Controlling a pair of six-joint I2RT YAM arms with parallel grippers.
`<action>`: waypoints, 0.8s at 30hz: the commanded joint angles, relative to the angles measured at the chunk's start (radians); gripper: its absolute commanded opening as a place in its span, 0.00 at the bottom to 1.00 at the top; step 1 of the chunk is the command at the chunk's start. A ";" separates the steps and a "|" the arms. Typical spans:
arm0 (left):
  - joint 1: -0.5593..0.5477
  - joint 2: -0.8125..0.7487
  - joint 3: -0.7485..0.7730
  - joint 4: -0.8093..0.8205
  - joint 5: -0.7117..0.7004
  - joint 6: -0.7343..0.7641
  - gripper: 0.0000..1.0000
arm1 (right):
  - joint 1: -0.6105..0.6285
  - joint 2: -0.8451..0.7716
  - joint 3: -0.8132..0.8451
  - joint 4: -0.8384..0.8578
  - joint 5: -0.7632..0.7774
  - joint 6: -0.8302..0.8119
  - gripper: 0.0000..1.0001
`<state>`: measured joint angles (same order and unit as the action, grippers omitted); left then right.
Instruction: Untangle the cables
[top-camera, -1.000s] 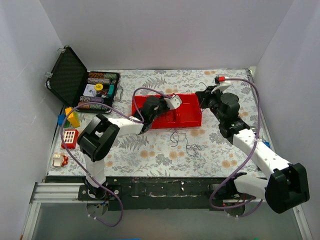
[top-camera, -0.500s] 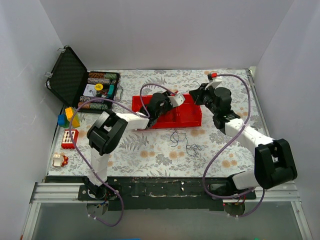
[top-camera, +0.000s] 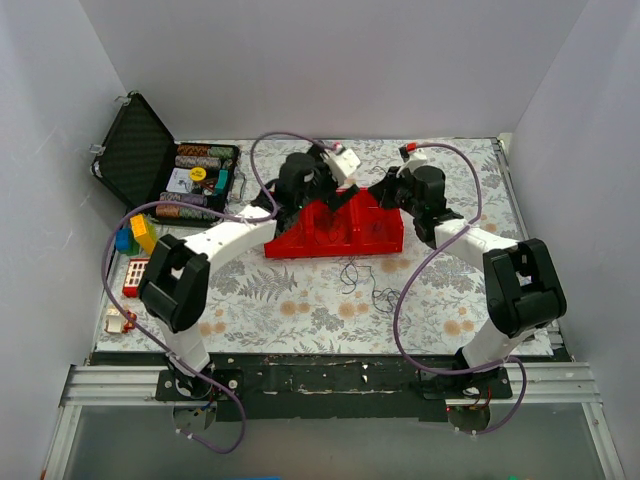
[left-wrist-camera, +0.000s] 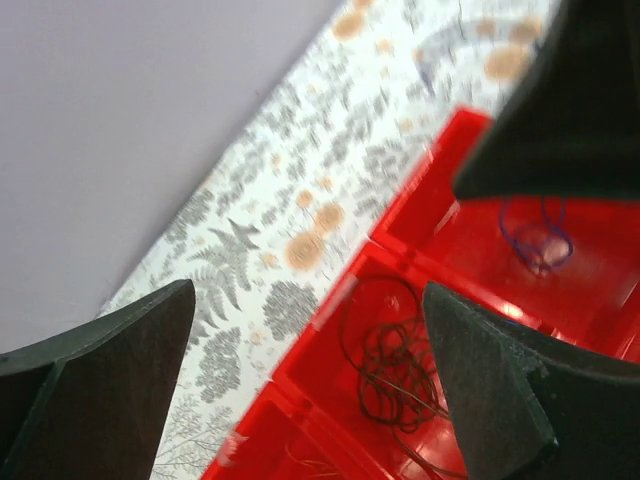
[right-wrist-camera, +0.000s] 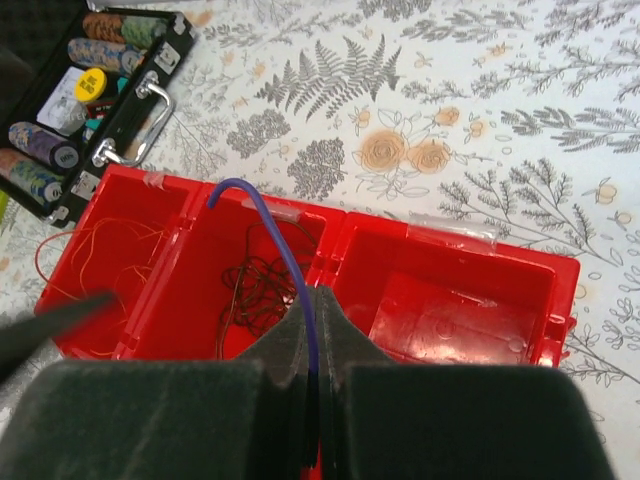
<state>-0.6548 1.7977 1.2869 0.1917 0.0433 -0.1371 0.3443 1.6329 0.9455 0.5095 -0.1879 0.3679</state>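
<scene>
A red three-compartment tray (top-camera: 300, 243) sits mid-table. In the right wrist view, orange-red cables (right-wrist-camera: 90, 250) lie in its left compartment and a brown-black clump (right-wrist-camera: 255, 290) in the middle one. My right gripper (right-wrist-camera: 318, 295) is shut on a purple cable (right-wrist-camera: 285, 250) that arches up over the tray. My left gripper (left-wrist-camera: 310, 290) hangs open above the brown clump (left-wrist-camera: 395, 370), holding nothing. Purple loops (left-wrist-camera: 535, 235) dangle beneath the right gripper's dark shape. From above, both grippers (top-camera: 335, 193) (top-camera: 385, 190) meet over the tray. More thin cables (top-camera: 352, 272) lie loose on the cloth in front.
An open black case of poker chips (top-camera: 165, 170) stands at the back left. Coloured toy blocks (top-camera: 140, 235) and a red block (top-camera: 138, 277) lie along the left edge. White walls close in the table on three sides.
My left gripper has opened and risen toward the tray's back edge. The right arm has swung left over the tray, staying shut on the purple cable.
</scene>
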 joint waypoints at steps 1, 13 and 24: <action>0.081 -0.162 0.104 -0.138 0.130 -0.205 0.98 | -0.001 0.007 0.007 -0.038 -0.016 -0.004 0.01; 0.119 -0.347 0.071 -0.112 0.181 -0.358 0.98 | 0.091 0.028 0.141 -0.508 0.182 -0.027 0.20; 0.119 -0.402 0.086 -0.129 0.147 -0.286 0.98 | 0.090 -0.099 0.222 -0.680 0.257 -0.017 0.68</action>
<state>-0.5339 1.4670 1.3483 0.0727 0.2028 -0.4450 0.4377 1.6722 1.0950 -0.1444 0.0383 0.3561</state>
